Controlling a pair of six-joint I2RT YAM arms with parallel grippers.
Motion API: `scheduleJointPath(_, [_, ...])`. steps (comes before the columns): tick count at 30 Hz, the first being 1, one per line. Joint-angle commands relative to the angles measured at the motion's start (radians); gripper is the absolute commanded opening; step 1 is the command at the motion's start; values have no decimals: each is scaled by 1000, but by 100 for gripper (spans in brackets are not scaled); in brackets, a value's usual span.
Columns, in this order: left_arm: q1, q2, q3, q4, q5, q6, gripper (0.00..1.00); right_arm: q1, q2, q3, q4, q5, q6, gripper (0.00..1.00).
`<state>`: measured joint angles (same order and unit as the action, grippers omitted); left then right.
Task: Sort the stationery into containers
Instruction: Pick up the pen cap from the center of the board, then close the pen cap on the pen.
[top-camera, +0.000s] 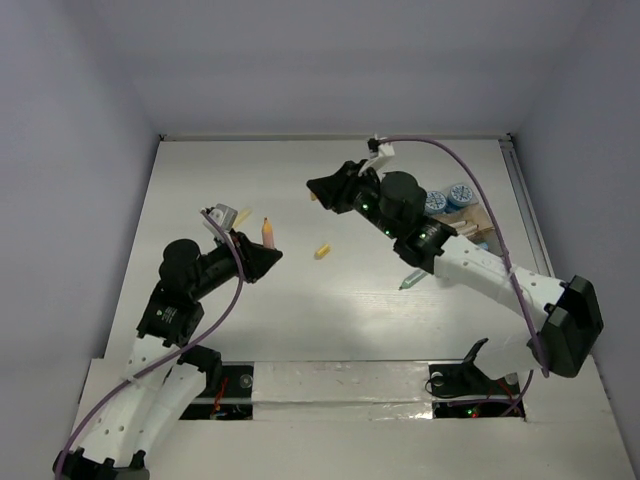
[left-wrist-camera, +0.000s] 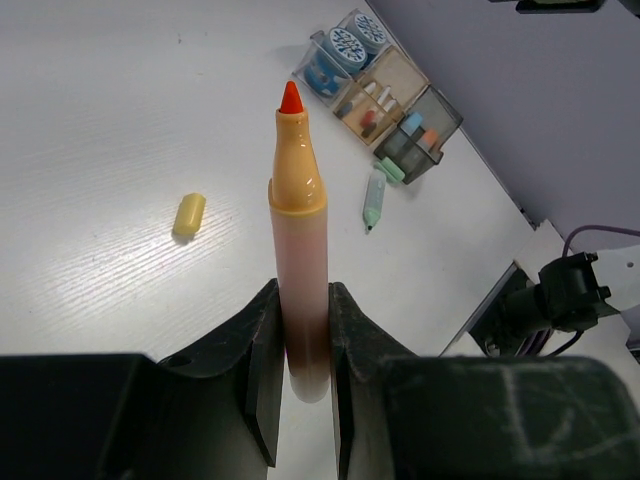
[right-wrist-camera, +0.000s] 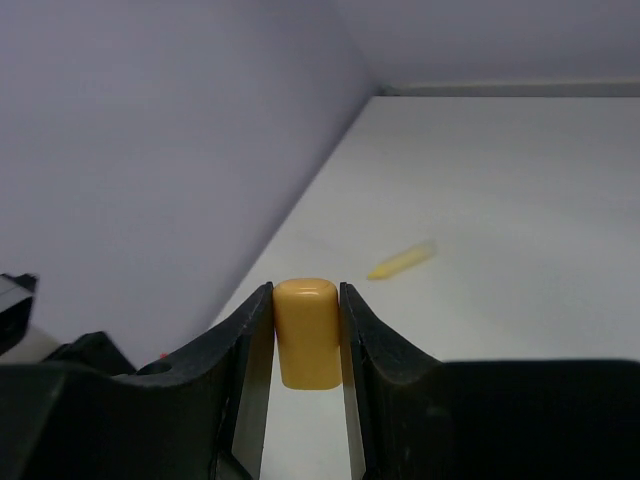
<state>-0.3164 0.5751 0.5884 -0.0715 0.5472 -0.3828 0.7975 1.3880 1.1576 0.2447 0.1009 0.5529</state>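
Two strays — yellow stub (top-camera: 322, 251), green pen (top-camera: 410, 281)

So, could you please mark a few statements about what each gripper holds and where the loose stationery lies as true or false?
1. The left gripper is shut on an orange pen whose red tip is bare. True.
2. The right gripper is open and empty. False: it is shut on an orange cap.
3. The yellow stub lies in a tray. False: it lies on the bare table, apart from them.
4. The light-green pen lies on the table just outside the trays. True.
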Motion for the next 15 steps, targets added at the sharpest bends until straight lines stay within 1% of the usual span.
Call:
scheduleJointPath(1, [7, 9, -2, 55, 37, 9, 0, 67, 66, 63, 206, -1, 9, 6])
scheduleJointPath(6, [7, 11, -5, 59, 46, 7, 0, 132, 132, 137, 278, 2, -8, 6])
scheduleJointPath(15, [7, 23, -6, 59, 53, 5, 0, 193, 194, 183, 265, 22, -53, 6])
